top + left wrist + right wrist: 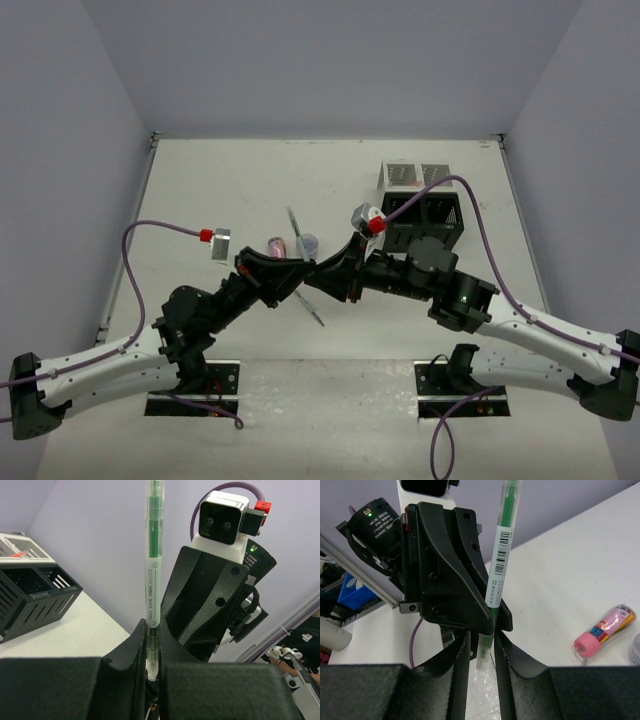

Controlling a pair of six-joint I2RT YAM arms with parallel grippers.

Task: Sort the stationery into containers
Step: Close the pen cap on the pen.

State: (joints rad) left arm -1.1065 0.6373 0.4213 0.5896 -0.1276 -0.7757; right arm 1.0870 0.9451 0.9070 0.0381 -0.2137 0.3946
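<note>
the step in hand looks like a pass from one arm to the other. the long green highlighter pen is up in the air over the middle of the white table, with both grippers at one end of it. the left gripper is squeezed tight on the pen. the right gripper has its jaws round the very end of the pen. a thin gap shows on one side, so they look a little open and not pinching. i think the left arm alone carries the pen.

next, the right arm should back straight off so it does not knock the pen. then the pen goes to the black mesh box or the white mesh box by the far right corner. the stubby pink marker and the small round grey-blue pot lie near the middle.

from above, the arms hide part of the pen. i can't see any clips, or what is in the boxes.
</note>
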